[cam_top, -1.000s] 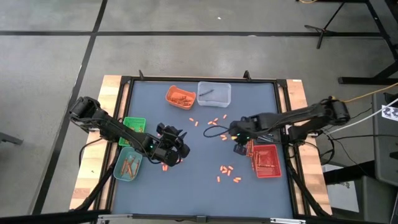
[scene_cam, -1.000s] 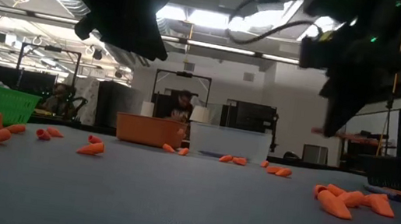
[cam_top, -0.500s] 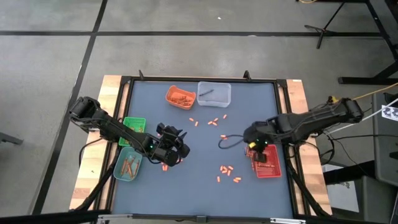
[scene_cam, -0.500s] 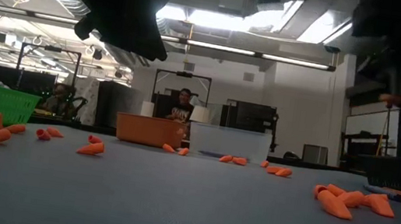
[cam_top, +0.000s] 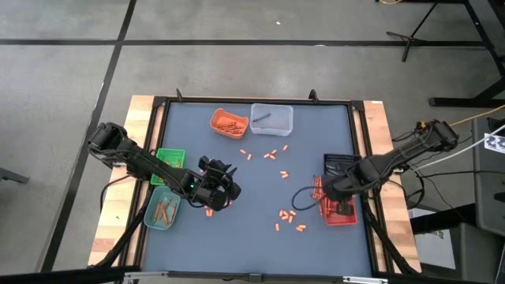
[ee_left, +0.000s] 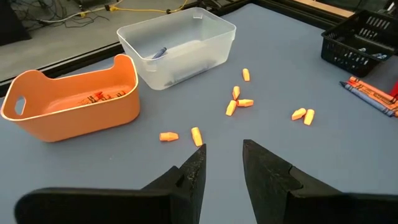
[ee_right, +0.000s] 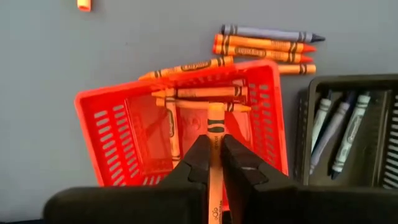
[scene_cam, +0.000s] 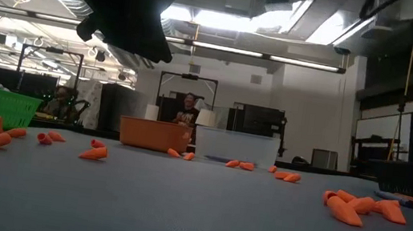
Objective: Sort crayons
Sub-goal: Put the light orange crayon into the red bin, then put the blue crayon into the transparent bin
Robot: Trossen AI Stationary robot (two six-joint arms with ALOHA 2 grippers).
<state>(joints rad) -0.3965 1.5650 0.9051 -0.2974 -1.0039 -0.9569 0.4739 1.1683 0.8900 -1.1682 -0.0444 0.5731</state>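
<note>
My right gripper (ee_right: pixel 214 163) hangs over the red basket (ee_right: pixel 186 124), shut on an orange crayon (ee_right: pixel 215 121). In the high view the gripper (cam_top: pixel 335 196) is at the table's right side, above that basket (cam_top: pixel 341 213). More crayons lie in the basket, and several lie on the table beside it (ee_right: pixel 264 45). Blue-grey crayons (ee_right: pixel 345 127) lie in a black basket (cam_top: pixel 341 163). My left gripper (ee_left: pixel 221 167) is open above the table's left middle (cam_top: pixel 217 189) and touches nothing. My right gripper pinches the orange crayon's shaft (ee_right: pixel 215 146) between its two fingers, which point down from above. One end of the crayon (ee_right: pixel 215 111) sticks out past the fingertips. The crayon is lifted clear, over the red basket.
Short orange pieces (cam_top: pixel 288 217) lie scattered on the blue mat (cam_top: pixel 260 181), more near the middle (ee_left: pixel 236 102). An orange tray (cam_top: pixel 228 122) and a clear tray (cam_top: pixel 272 118) stand at the far edge. A green basket (cam_top: pixel 168 160) and a teal tray (cam_top: pixel 162 211) stand at the left.
My right gripper has carried the orange crayon from the table's middle toward the right and near edges and a little up. It now hangs over the red basket and has left the low view. The crayon stays in the shut fingers.
</note>
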